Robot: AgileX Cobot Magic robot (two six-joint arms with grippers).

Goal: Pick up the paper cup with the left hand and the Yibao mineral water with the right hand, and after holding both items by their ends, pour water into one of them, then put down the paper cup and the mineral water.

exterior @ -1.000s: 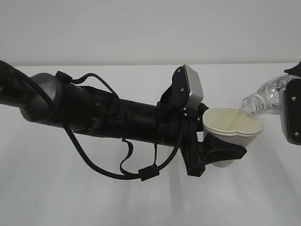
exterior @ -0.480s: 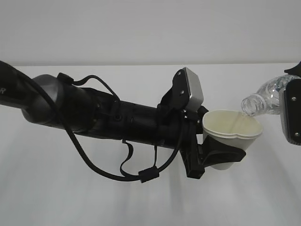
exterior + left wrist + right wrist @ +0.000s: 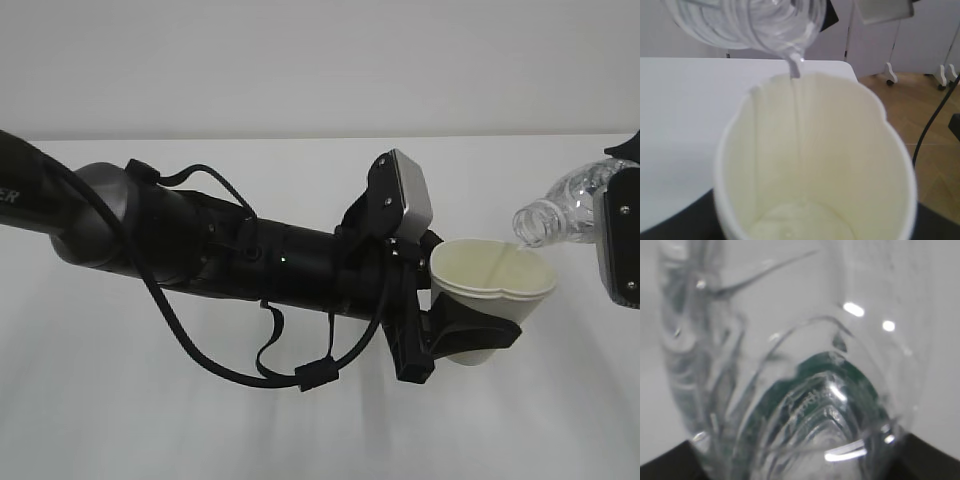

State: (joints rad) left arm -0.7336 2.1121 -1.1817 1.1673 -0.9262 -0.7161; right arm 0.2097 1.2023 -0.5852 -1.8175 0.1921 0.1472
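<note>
My left gripper (image 3: 476, 336) is shut on the lower half of the white paper cup (image 3: 492, 280), holding it upright above the table, its rim squeezed out of round. At the right edge my right gripper (image 3: 620, 240) grips the clear Yibao mineral water bottle (image 3: 565, 200), tilted with its open neck just over the cup's far rim. In the left wrist view a thin stream of water (image 3: 796, 70) runs from the bottle (image 3: 750, 25) down the pale inside of the cup (image 3: 840, 150); a little water lies at the bottom. The bottle (image 3: 815, 405) fills the right wrist view, its green label showing through.
The white table (image 3: 200, 430) spreads below both arms. The left arm (image 3: 250, 260) with its looping black cables stretches across the middle of the exterior view. Past the table's far edge the left wrist view shows wooden floor (image 3: 935, 125) and a black cable (image 3: 932, 120).
The left arm has sunk slightly, so the cup's rim sits a little lower under the bottle's mouth. The bottle and right gripper have stayed in place.
</note>
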